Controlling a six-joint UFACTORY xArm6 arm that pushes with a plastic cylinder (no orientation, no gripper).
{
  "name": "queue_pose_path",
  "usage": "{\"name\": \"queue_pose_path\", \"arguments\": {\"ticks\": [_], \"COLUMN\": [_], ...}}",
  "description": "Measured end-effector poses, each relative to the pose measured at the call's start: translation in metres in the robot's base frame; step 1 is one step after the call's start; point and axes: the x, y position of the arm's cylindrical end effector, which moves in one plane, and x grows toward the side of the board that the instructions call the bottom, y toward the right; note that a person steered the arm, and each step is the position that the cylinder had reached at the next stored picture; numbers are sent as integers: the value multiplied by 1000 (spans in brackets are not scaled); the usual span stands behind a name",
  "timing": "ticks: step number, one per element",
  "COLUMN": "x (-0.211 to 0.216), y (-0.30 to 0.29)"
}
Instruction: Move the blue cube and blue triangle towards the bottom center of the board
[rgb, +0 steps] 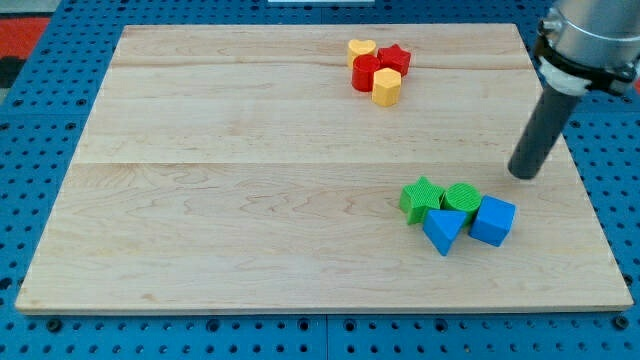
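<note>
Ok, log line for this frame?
tip: right of board, above-right of blue cube, apart | blue triangle: beside cube, below green blocks | both right of bottom center | red-yellow cluster: top

A pale wooden counter (250, 200) fills most of the view, resting on a blue perforated base (40, 90) that shows around its edges. Near the view's top, right of centre, four small blocks touch in a tight cluster: a yellow block (361, 49), a red star (396, 58), a red block (366, 73) and a yellow block (387, 87). Lower on the view's right, a green block (421, 197) and a green cylinder (462, 198) sit side by side, touching.
</note>
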Motion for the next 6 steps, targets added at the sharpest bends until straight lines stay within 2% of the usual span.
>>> {"name": "queue_pose_path", "arguments": {"ticks": [1,2,4,5,6], "x": [35,47,60,63,61], "y": [-7,-12,-129,-163,-94]}}
